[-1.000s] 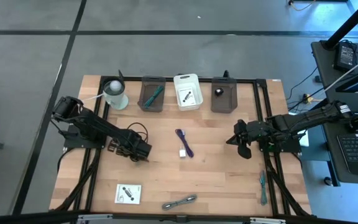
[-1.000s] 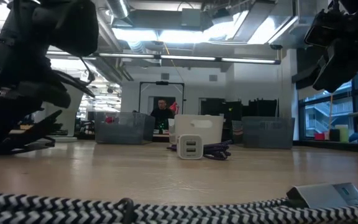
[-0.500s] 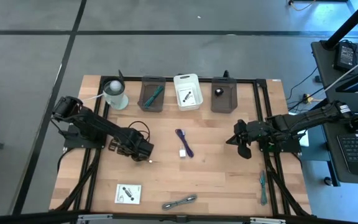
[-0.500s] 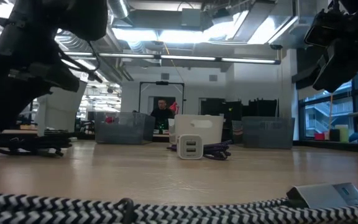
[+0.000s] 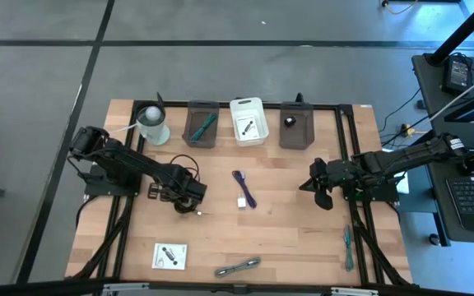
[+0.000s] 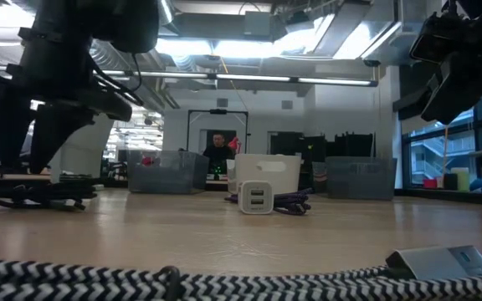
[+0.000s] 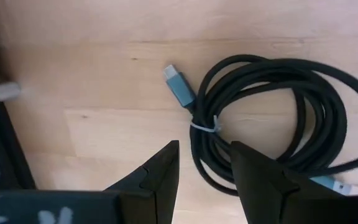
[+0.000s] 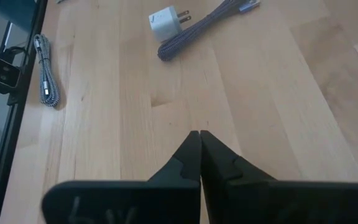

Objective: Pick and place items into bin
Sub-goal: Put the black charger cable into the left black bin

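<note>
A coiled black cable point(image 7: 272, 118) lies flat on the wooden table point(image 5: 286, 230) at the left; it also shows in the low view point(image 6: 40, 201). My left gripper point(image 7: 204, 149) hangs above the coil's edge, pointing down, open, with nothing between its fingers; in the high view the left gripper point(image 5: 190, 196) partly hides the coil. At the table's right side my right gripper point(image 8: 199, 134) is shut on nothing, in the air point(image 5: 319, 186). A purple cord point(image 5: 244, 186) with a white plug point(image 5: 242, 201) lies mid-table.
Along the far edge stand a pale cup with a ball point(image 5: 151, 123), a dark bin point(image 5: 202, 123) with a teal tool, a white bin point(image 5: 248, 121) and another dark bin point(image 5: 296, 125). Near the front lie a white card point(image 5: 169, 255), a striped cable point(image 5: 237, 266) and a teal tool point(image 5: 348, 247).
My left gripper has risen from table height beside the black cable and shifted a little toward the table's right, rolling slightly. The cable has stayed flat on the table.
</note>
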Motion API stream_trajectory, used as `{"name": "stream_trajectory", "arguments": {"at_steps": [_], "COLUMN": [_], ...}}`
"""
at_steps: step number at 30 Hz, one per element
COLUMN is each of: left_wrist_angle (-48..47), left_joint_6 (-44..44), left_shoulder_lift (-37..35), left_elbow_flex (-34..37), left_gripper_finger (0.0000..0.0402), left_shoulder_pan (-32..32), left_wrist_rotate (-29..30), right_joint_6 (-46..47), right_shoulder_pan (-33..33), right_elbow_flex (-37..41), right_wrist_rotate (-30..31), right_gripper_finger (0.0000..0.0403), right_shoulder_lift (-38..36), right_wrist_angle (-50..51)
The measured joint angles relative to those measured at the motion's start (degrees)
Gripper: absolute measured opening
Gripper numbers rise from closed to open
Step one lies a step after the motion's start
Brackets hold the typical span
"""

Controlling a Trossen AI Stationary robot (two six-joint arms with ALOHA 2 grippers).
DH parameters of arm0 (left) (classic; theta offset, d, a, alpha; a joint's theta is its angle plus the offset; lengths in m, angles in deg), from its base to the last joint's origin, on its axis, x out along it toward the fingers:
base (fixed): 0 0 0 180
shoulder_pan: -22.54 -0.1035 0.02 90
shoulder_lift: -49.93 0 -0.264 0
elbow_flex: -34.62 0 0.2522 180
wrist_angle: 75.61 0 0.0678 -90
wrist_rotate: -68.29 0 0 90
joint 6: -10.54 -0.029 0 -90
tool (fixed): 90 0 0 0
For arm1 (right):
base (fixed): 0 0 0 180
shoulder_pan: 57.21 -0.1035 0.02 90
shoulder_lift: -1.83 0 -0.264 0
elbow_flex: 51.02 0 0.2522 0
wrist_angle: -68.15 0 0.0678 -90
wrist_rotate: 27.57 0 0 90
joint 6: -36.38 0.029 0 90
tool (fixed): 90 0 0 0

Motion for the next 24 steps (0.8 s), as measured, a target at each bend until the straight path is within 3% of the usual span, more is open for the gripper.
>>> {"name": "stream_trajectory", "arguments": {"at_steps": [16, 24], "left_wrist_angle": [9.88, 15.05], "left_joint_6": [12.91, 13.04], "left_shoulder_lift": [0.04, -0.28], "left_elbow_flex": [7.16, 10.26], "left_gripper_finger": [0.0138, 0.0138], "left_shoulder_pan": [0.2, 0.46], "left_wrist_rotate": [-0.16, -0.13], "right_joint_6": [-0.11, -0.07], "right_shoulder_pan": [0.0, 0.0], "right_elbow_flex": [0.0, 0.0], "right_wrist_rotate": [0.0, -0.02], "right_gripper_finger": [0.0, 0.0], "right_shoulder_lift": [0.0, 0.0], "right_wrist_angle": [-0.04, -0.04]}}
